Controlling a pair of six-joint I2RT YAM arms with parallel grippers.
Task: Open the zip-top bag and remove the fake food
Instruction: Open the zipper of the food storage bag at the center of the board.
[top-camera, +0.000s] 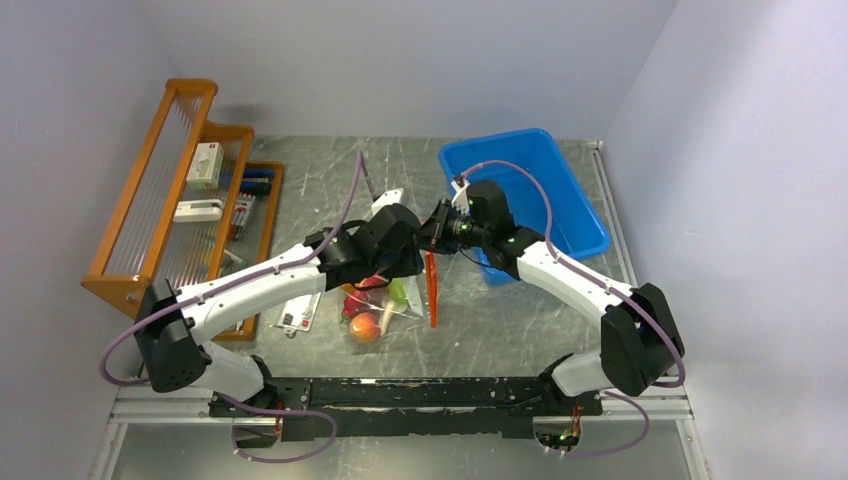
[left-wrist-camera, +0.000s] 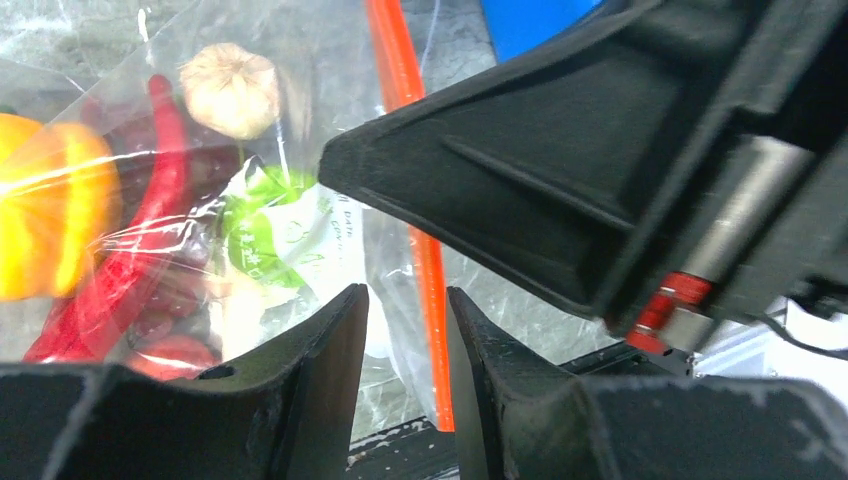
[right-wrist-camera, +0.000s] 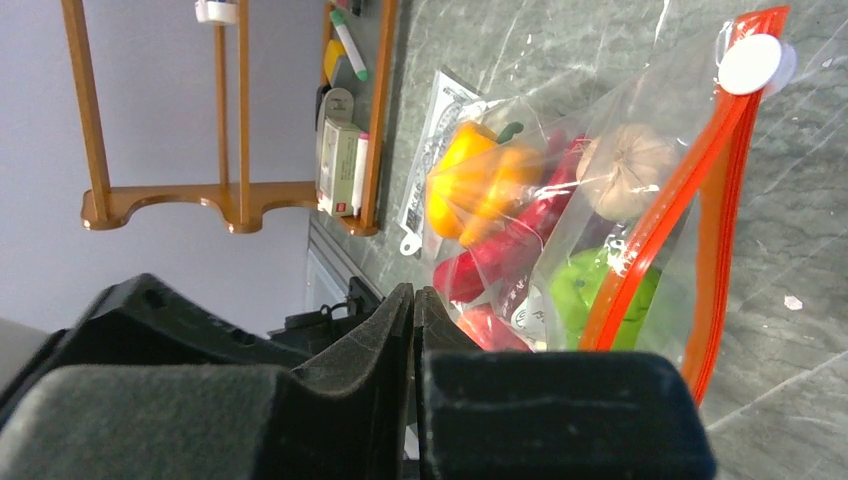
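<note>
The zip-top bag (top-camera: 385, 305) hangs mid-table with its orange-red zip strip (top-camera: 432, 290) running downward. Inside are fake food pieces: a peach (top-camera: 365, 326), a yellow pepper (right-wrist-camera: 480, 180), a garlic bulb (right-wrist-camera: 625, 165), red chillies (left-wrist-camera: 150, 200) and a green leafy vegetable. My right gripper (top-camera: 437, 240) has its pads pressed together (right-wrist-camera: 413, 295) at the bag's upper edge. My left gripper (top-camera: 405, 245) is open (left-wrist-camera: 408, 300), with the zip strip (left-wrist-camera: 430, 290) and clear film between its fingers, close to the right one. In the right wrist view the strip (right-wrist-camera: 650, 250) shows as two separated lines.
A blue bin (top-camera: 540, 180) stands at the back right behind the right arm. A wooden rack (top-camera: 170, 200) with boxes and pens lines the left side. A flat white card packet (top-camera: 300, 310) lies beside the bag under the left arm.
</note>
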